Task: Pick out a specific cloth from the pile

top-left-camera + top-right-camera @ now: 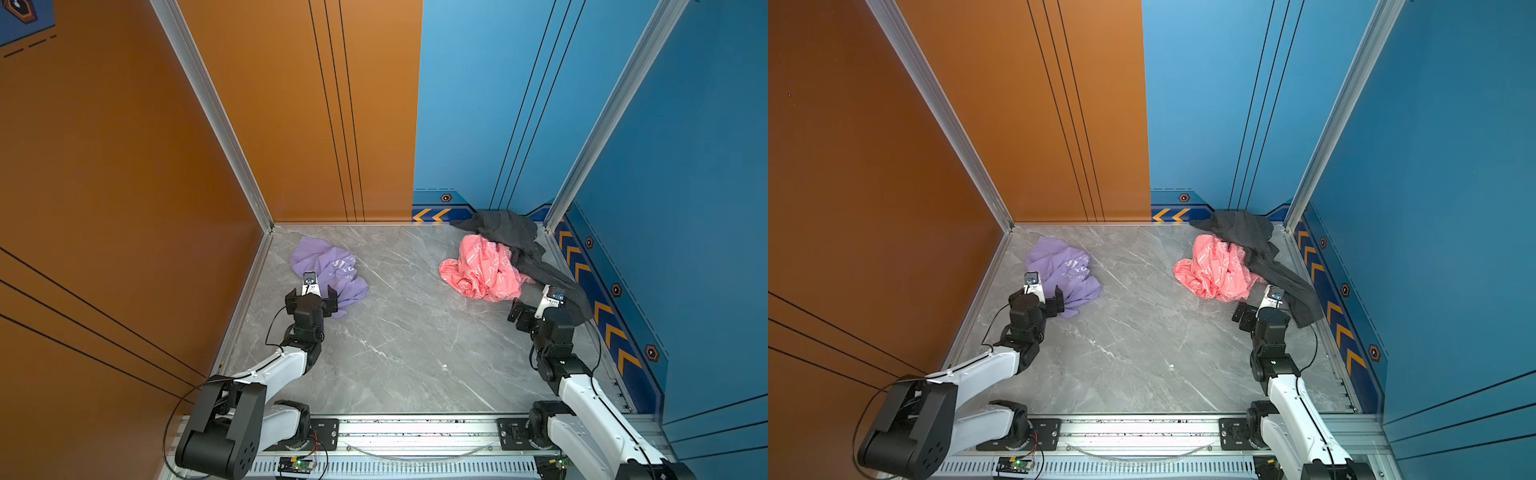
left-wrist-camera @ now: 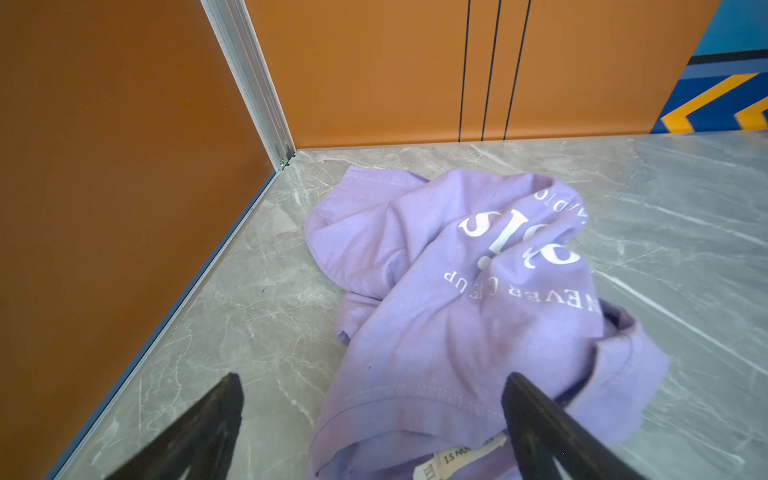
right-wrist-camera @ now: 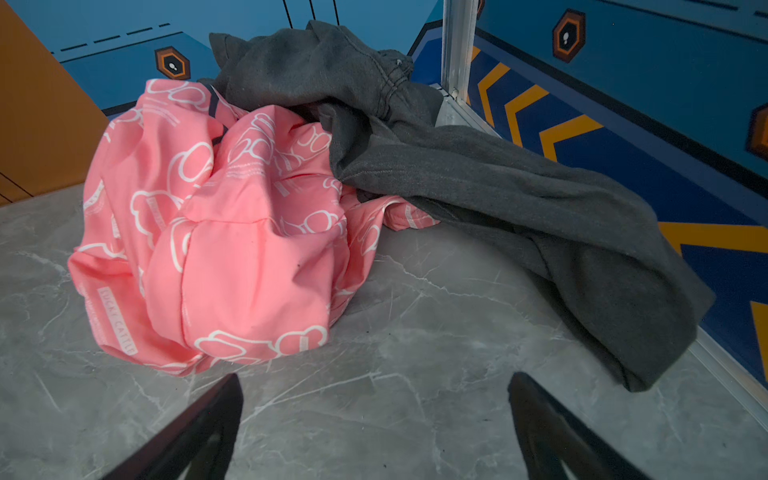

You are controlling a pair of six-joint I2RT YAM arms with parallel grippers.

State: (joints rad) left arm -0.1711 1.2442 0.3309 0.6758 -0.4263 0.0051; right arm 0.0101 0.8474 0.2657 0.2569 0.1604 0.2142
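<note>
1. Left gripper: I am holding these jaws spread wide and gripping nothing. In the left wrist view one finger is showing over bare table and the other is overlapping the near hem of the cloth. I cannot tell whether that finger is touching the fabric.
2. Cloth: the lavender garment with white lettering is lying crumpled on the table near the corner of the orange wall. Its neck label is facing up between my left fingers. In both top views it is sitting just beyond my left gripper and well apart from the pile.
3. Pile: two garments are heaped in the far corner against the blue wall.
   - The pink cloth with its white pattern is bunching in front.
   - The dark grey cloth is draping over the back of the pink one and trailing along the wall.
4. Right gripper: I am keeping these jaws fully apart too, and empty. They are pointing at the bare table just short of the pink cloth, touching neither garment.
5. Reading of the placement:
   - The lavender piece is resting alone on my left side, so the separation appears done.
   - My open left jaws suggest I am standing at a release or waiting over it.
   - My right arm is probably parked near the pile to stay clear.
</note>
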